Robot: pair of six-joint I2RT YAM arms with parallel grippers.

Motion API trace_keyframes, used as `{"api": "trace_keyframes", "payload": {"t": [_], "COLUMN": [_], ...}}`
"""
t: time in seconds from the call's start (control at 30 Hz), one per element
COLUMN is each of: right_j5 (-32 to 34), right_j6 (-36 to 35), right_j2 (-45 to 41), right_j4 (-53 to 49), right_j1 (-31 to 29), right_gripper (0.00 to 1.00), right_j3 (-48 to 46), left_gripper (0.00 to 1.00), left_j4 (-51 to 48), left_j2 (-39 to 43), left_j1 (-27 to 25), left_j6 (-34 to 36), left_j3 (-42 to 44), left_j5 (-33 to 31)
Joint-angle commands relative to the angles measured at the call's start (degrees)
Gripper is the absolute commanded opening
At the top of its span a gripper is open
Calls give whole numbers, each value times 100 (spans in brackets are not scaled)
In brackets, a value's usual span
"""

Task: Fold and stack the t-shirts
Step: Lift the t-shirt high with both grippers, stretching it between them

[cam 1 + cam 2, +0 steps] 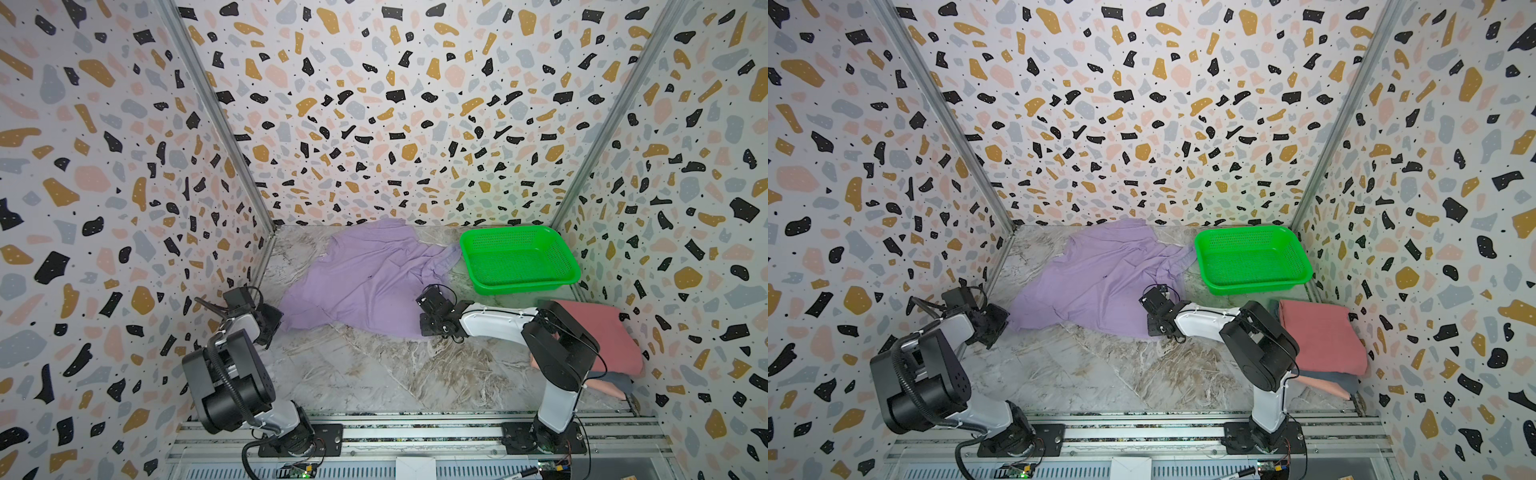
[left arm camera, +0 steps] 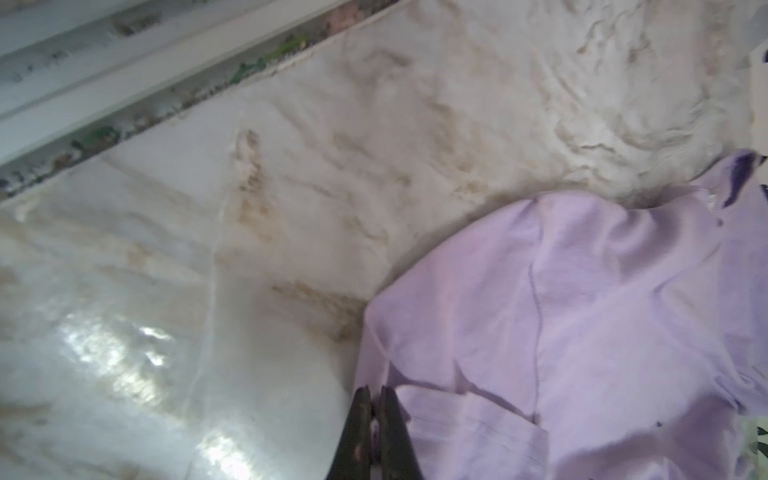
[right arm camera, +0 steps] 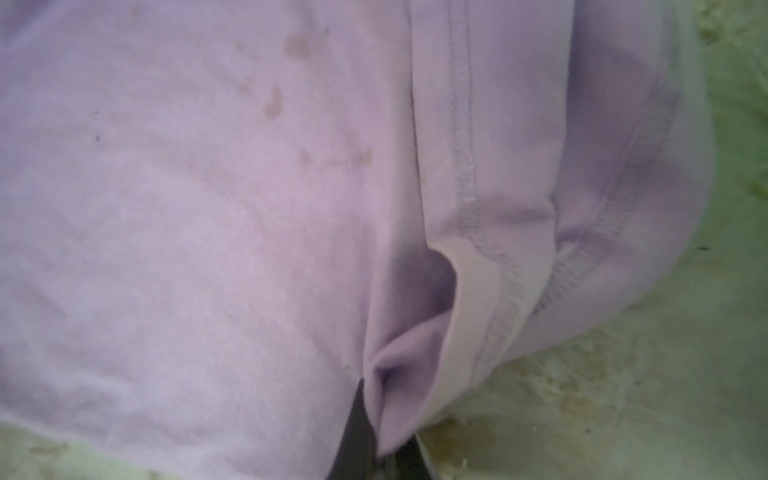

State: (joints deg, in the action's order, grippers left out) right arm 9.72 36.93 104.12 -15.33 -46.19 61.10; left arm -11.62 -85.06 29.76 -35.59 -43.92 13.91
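Observation:
A large lavender t-shirt (image 1: 365, 278) (image 1: 1100, 282) lies crumpled and spread across the back middle of the marble table. My left gripper (image 1: 270, 322) (image 2: 376, 392) is at its near left corner, shut on the shirt's edge (image 2: 582, 332). At the near right hem, my right gripper (image 1: 424, 326) (image 3: 384, 415) is shut on a pinched fold of the same shirt (image 3: 208, 208). At the right wall sits a stack of folded t-shirts: a salmon one (image 1: 598, 336) (image 1: 1320, 336) on top, with grey-blue (image 1: 1329, 378) and pink (image 1: 1325, 388) edges showing under it.
An empty green mesh basket (image 1: 519, 284) (image 1: 1258, 286) stands at the back right, close to the shirt's far right sleeve. Patterned walls close in the table on three sides. The arm bases sit on a metal rail (image 1: 415, 432) along the front edge.

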Motion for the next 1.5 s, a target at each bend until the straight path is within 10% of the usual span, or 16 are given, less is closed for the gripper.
{"api": "trace_keyframes", "payload": {"t": [0.0, 0.5, 0.77, 1.2, 1.47], "right_j5": [-76, -2114, -2754, -3118, -3394], "right_j6": [-577, -2980, -2981, -2141, -1863], "right_j2": [-635, -1321, -1737, -339, 1106], "right_j4": [-867, -1647, -930, 149, 655], "right_j1": [245, 1381, 1804, 2268, 2435], "right_gripper": [0, 0, 0, 0, 0], "right_j3": [266, 5317, 5648, 5683, 7271], "left_gripper": [0, 0, 0, 0, 0], "left_j4": [-69, -765, -1155, 2033, 1564], "left_j2": [388, 1131, 805, 428, -1608], "left_j1": [-84, 107, 250, 134, -387], "left_j6": [242, 1144, 910, -1022, -1306], "left_j3": [-501, -5776, -8629, -5620, -8183], "left_j5": [455, 2641, 1561, 1253, 1365]}}
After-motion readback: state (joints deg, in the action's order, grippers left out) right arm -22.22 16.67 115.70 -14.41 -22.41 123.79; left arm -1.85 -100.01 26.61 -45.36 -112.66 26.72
